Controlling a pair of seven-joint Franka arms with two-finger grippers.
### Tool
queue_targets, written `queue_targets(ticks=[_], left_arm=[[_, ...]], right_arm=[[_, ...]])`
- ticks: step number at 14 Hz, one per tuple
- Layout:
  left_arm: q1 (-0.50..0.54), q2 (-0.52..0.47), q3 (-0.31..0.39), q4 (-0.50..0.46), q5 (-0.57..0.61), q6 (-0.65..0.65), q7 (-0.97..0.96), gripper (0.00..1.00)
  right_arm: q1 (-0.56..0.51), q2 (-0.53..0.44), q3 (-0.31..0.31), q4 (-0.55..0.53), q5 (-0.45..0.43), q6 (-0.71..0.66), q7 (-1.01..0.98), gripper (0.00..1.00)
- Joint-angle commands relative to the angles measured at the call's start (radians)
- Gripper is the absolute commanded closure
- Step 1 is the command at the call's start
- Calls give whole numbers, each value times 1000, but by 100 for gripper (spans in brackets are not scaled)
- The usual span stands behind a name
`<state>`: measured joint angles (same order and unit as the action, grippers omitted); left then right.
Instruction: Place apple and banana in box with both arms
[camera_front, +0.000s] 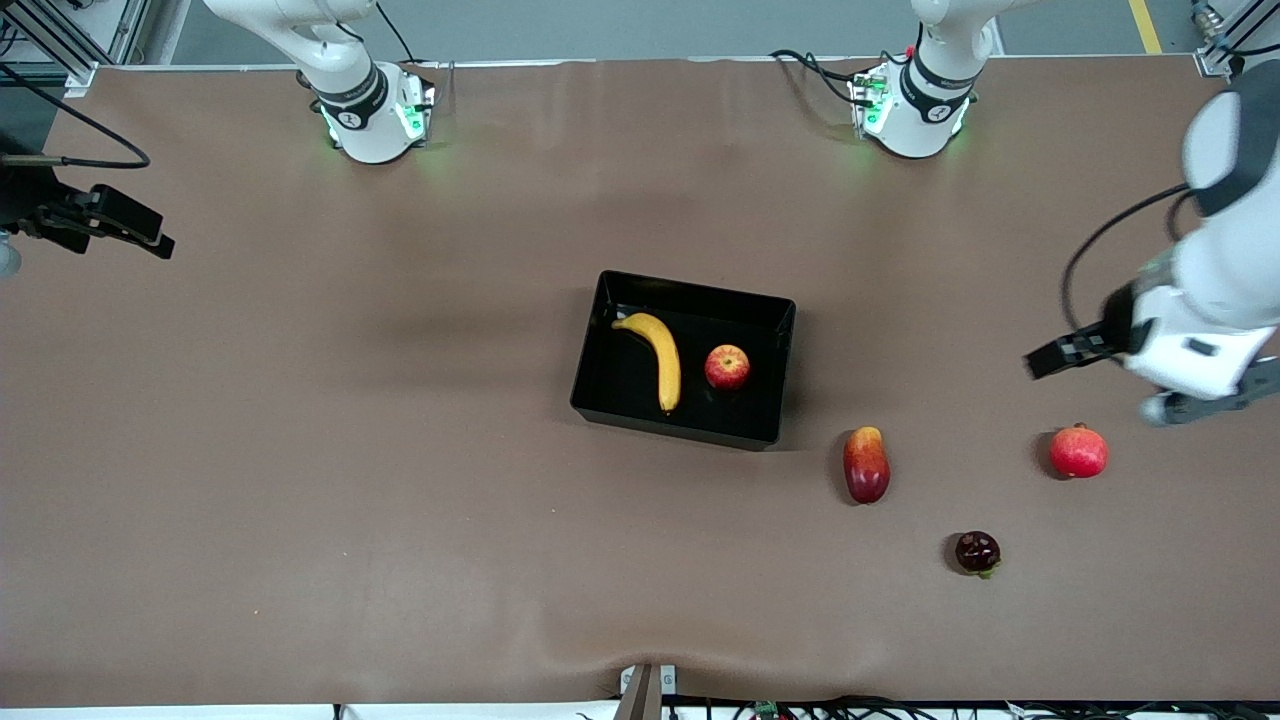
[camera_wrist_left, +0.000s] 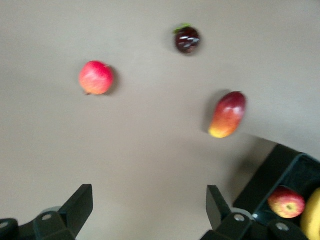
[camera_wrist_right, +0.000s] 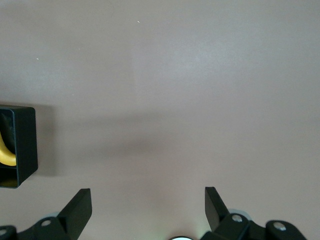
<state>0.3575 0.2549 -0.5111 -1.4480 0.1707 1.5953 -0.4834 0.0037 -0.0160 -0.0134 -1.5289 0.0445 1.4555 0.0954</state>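
Black and empty, our two claws hang clear of the fruit. We see the left gripper (camera_wrist_left: 147, 210) with its fingers spread wide and nothing between them, up over the brown tabletop (camera_front: 300, 450) by the edge at the left arm's end, above the round all-red fruit with a crown tip (camera_front: 1078, 451). The right gripper (camera_wrist_right: 147, 210) is likewise spread and empty, over bare cloth at the edge at the right arm's end.

Both task fruits already lie inside the shallow glossy black plastic box (camera_front: 775, 345) at mid-table: the long curved yellow banana (camera_front: 660, 355), and beside it, toward the left arm's end, the small red apple with yellowish patches (camera_front: 727, 366), the two apart.

By our judgement the placing is done and only the retreat remains. To do it well we would keep both claws high and apart, and keep the left one from dipping toward the crowned fruit, the oblong red-yellow mango (camera_front: 866, 464) or the small dark purple fruit (camera_front: 977, 552) near the camera-side edge.
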Motion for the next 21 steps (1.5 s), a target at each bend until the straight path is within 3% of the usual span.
queue_targets(ticks=[1,8,13,14,16,17,21], left_arm=[[70,-89,0,-35,-20,-61,81,0],[164,-216,2,-49,-51,-117,262,0],[150,-259,8,-54,-68,-112,322,0],[86,-284,57,-87,-74,-112,324,0],[-125,-344,286,-141,-121,-112,325,0],[-193,-370,346,-172,-128,-112,328,0],[-290,-459,368,-256,-134,-112,327,0]], right_arm=[[6,-2,-4,7,8,-7,1,0],[7,-2,-4,7,6,-7,1,0],[4,-2,-5,10,0,-6,1,0],[4,-2,-5,10,0,-6,1,0],[5,-2,-5,10,0,-6,1,0],[6,-2,-5,10,2,-6,1,0],[6,-2,-5,10,2,-6,1,0]])
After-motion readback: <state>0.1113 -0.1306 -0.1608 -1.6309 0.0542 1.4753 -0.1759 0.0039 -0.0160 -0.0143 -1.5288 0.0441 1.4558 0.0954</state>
